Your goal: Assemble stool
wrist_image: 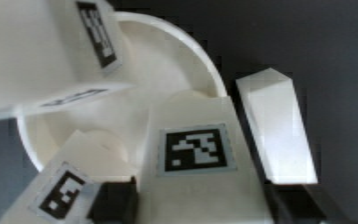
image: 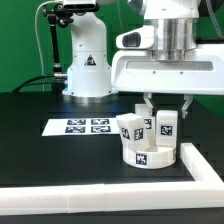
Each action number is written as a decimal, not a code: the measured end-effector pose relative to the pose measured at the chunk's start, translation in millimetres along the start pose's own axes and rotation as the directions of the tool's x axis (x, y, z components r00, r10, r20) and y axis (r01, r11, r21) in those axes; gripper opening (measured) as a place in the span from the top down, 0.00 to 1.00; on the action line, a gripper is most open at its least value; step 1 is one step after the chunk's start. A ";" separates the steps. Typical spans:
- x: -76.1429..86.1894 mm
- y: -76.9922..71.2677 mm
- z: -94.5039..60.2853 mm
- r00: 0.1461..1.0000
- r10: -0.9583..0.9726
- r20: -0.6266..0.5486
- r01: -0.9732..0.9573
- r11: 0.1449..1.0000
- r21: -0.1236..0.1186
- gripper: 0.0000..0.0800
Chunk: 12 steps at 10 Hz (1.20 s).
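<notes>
txt: none readable | only b/w square tags on legs (image: 133, 128), seat (image: 143, 155), marker board (image: 84, 127)

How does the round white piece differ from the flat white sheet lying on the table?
The seat is a thick round disc; the marker board is a thin flat rectangle. The seat carries chunky legs on top; the marker board carries nothing but printed tags. The seat sits in the corner of the border wall, under the gripper; the marker board lies in the open, towards the exterior view's left. Both are white with black-and-white square tags.
</notes>
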<state>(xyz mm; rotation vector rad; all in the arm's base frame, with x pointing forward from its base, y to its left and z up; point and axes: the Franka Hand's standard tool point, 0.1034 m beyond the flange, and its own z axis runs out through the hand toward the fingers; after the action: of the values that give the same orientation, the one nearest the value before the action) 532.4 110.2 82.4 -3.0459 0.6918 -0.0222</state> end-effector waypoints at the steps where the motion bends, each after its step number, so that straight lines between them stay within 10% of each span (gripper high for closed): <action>1: -2.2 -2.5 0.3 0.993 0.117 0.002 -0.117 0.993 0.001 0.57; 12: -10.5 -11.9 2.7 0.603 0.796 0.046 -0.797 0.603 0.005 0.57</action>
<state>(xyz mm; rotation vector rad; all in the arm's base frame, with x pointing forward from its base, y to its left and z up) 528.1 125.5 79.8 -2.3905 1.9511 0.0436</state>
